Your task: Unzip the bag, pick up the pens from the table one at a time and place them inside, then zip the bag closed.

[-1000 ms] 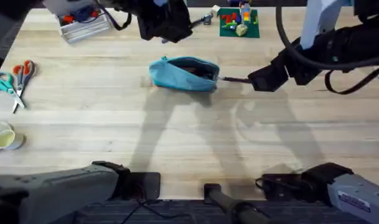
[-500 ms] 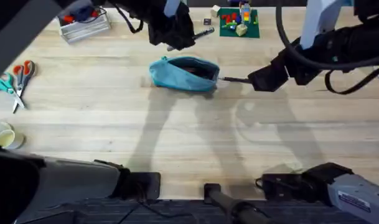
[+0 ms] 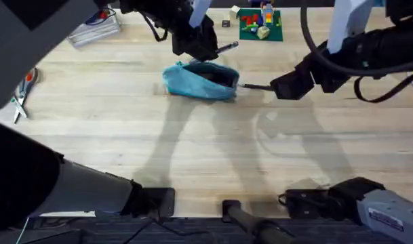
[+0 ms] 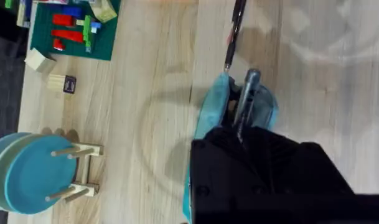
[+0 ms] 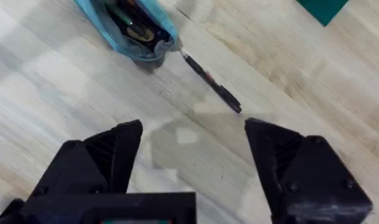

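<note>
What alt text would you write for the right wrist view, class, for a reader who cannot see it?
An open light blue pencil pouch lies on a pale wooden table, with a dark pen on the wood just off its end. The right tool hovers nearer the camera, its two black fingers spread wide and holding nothing.

The left arm is being extended from its base at the lower left far across toward the upper middle of the overhead view, its upper segment looming large and dark under the camera, and the left gripper (image 3: 205, 42) is being kept closed around a slim silver-grey object. The right arm is being reached in from the right side, and the right gripper (image 5: 192, 146) is being held with its black fingers (image 5: 124, 152) spread wide apart.
</note>
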